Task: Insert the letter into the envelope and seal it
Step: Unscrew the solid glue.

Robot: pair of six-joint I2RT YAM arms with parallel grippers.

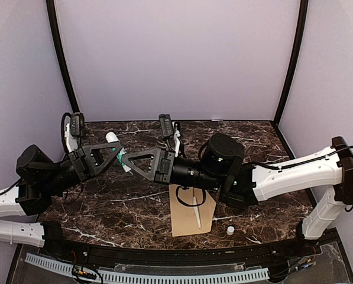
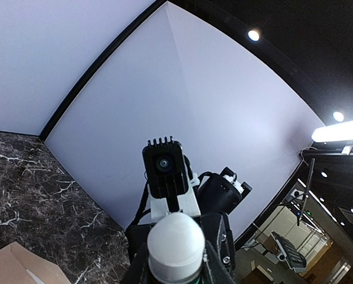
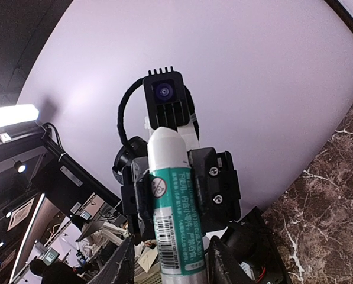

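The kraft-brown envelope [image 1: 188, 216] lies flat on the marble table near the front, with a thin white strip along it. Its corner shows in the left wrist view [image 2: 19, 269]. No letter sheet is in view. Both arms meet above the left middle of the table at a glue stick [image 1: 122, 158] with a green label and a white domed end. My left gripper [image 1: 117, 152] is shut on it [image 2: 176, 239]. In the right wrist view the stick [image 3: 173, 219] stands upright in the left fingers [image 3: 214, 189]. My right gripper [image 1: 130, 161] [image 3: 171, 260] is open around its lower end.
A small white cap [image 1: 230, 229] lies on the table right of the envelope. A dark loop [image 1: 191, 198] hangs from the right arm above the envelope's far end. Purple walls close the back and sides. The table's front edge is just below the envelope.
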